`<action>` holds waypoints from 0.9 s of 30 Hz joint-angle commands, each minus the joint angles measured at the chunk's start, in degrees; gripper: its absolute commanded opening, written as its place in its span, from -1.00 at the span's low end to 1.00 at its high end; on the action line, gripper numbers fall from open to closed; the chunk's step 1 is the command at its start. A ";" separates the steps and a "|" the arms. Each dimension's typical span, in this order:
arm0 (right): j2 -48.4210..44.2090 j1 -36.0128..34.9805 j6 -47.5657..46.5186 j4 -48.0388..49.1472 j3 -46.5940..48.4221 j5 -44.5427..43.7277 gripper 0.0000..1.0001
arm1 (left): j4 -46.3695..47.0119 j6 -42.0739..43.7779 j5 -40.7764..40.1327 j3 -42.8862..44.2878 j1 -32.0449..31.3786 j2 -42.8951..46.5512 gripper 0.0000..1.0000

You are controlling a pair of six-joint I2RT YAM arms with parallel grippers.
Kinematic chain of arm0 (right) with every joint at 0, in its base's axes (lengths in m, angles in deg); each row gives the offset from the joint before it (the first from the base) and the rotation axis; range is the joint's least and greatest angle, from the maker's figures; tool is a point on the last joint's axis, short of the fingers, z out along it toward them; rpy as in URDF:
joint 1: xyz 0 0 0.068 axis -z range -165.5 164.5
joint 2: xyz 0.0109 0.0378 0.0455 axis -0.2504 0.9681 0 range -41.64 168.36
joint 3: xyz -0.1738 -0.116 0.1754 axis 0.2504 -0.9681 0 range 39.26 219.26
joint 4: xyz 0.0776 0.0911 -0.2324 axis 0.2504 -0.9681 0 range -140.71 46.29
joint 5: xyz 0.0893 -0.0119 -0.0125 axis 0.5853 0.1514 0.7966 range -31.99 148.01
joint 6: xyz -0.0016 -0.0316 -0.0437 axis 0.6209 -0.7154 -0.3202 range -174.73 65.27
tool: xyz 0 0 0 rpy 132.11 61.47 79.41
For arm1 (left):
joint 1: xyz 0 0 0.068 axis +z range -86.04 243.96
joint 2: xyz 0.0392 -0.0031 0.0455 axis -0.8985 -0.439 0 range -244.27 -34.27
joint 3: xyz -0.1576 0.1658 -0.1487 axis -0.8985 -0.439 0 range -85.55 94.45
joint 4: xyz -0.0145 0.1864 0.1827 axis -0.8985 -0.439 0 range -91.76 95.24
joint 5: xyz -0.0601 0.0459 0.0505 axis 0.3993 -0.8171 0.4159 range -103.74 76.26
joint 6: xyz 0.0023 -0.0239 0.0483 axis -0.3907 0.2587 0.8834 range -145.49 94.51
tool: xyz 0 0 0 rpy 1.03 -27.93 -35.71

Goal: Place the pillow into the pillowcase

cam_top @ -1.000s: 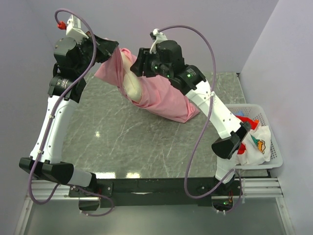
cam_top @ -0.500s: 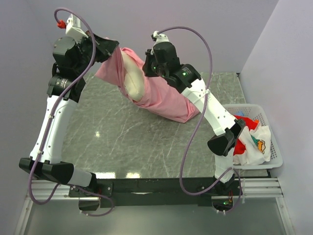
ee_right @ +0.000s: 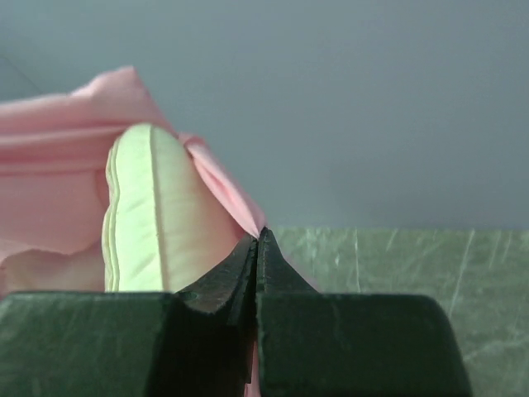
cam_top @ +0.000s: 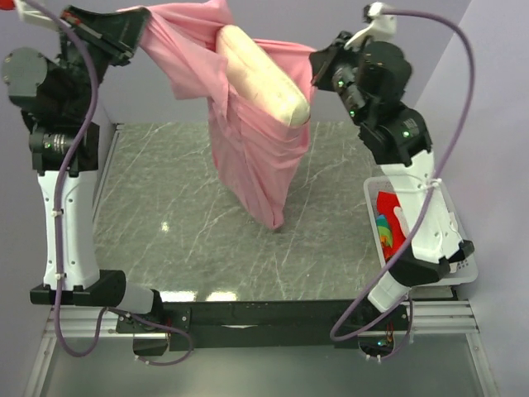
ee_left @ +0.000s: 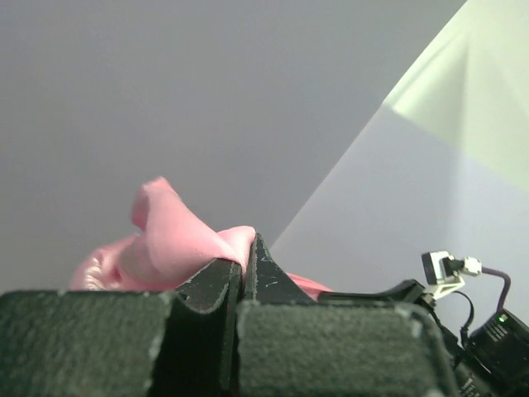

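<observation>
The pink pillowcase (cam_top: 248, 157) hangs high above the table, stretched between both arms, its closed end drooping to the marble. The cream pillow (cam_top: 263, 74) pokes out of its open top, one end showing; the rest is inside the sack. My left gripper (cam_top: 140, 23) is shut on the pillowcase's left rim, pink cloth (ee_left: 186, 240) pinched between its tips (ee_left: 246, 248). My right gripper (cam_top: 318, 66) is shut on the right rim, a fold of pink fabric (ee_right: 223, 186) caught at its tips (ee_right: 258, 240), with the pillow (ee_right: 149, 215) just left of them.
A white basket (cam_top: 450, 207) with red and printed cloths (cam_top: 388, 223) stands at the table's right edge, under the right arm. The marble tabletop (cam_top: 165, 223) spreads below the hanging sack. Grey walls close in at the back and right.
Both arms have lifted the pillowcase off the table and spread apart. The right gripper closed on the right rim. The sack now hangs upright with the pillow sliding in.
</observation>
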 commanded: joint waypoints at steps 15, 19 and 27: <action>3.72 11.34 -2.92 14.01 11.12 6.88 -1.00 | 16.34 -15.96 14.18 3.15 -1.50 -15.62 -0.98; 1.96 15.52 5.34 19.46 7.07 15.33 -1.00 | 16.78 -16.32 15.23 2.90 -0.55 -16.42 -0.98; 6.09 -1.61 0.43 18.83 -4.06 19.72 -1.00 | 12.33 -19.92 11.90 -10.99 12.54 -7.90 -0.98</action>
